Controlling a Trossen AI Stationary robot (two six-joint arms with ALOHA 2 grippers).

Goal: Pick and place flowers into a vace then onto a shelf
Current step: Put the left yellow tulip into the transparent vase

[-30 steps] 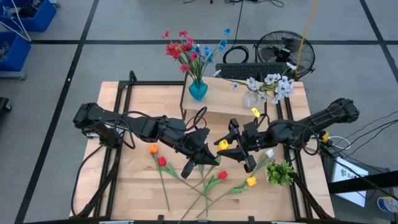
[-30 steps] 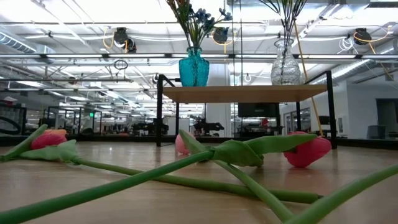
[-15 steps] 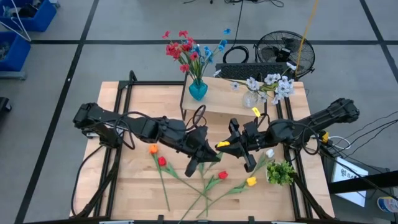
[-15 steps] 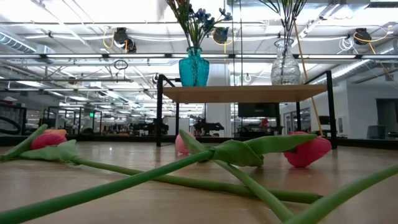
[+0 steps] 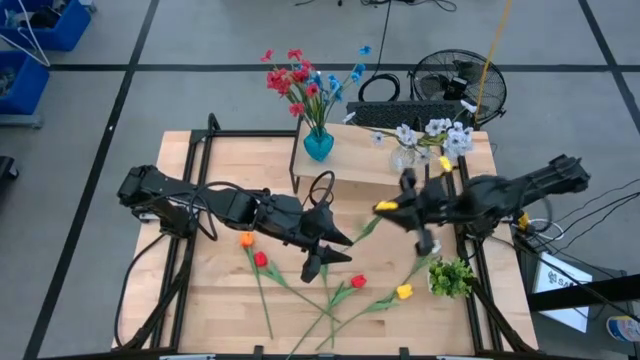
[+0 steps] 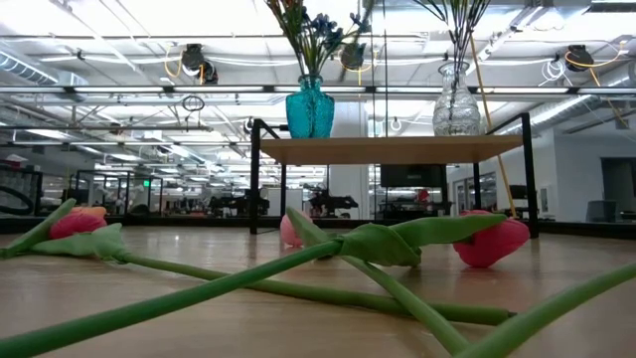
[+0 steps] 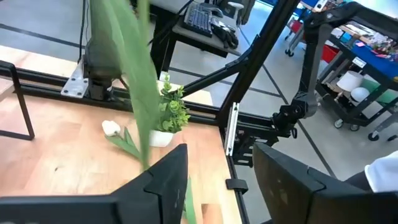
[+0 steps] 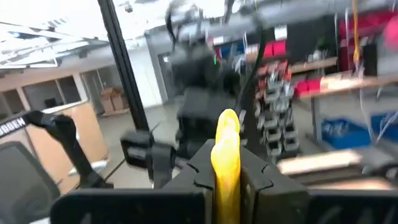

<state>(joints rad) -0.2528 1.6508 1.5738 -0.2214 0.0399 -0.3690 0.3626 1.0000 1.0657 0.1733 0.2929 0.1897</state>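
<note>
Yellow flower (image 5: pixel 386 206): stem slanting toward table front.

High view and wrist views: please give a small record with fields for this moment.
right gripper: shut on yellow tulip, lifted above the table
left gripper: open, over the table middle, holds nothing
shelf: carries teal vase and clear vase, both with flowers
tabletop: several tulips lie loose

Bright overhead lighting; right wrist view motion-blurred; ceiling glare.
</note>
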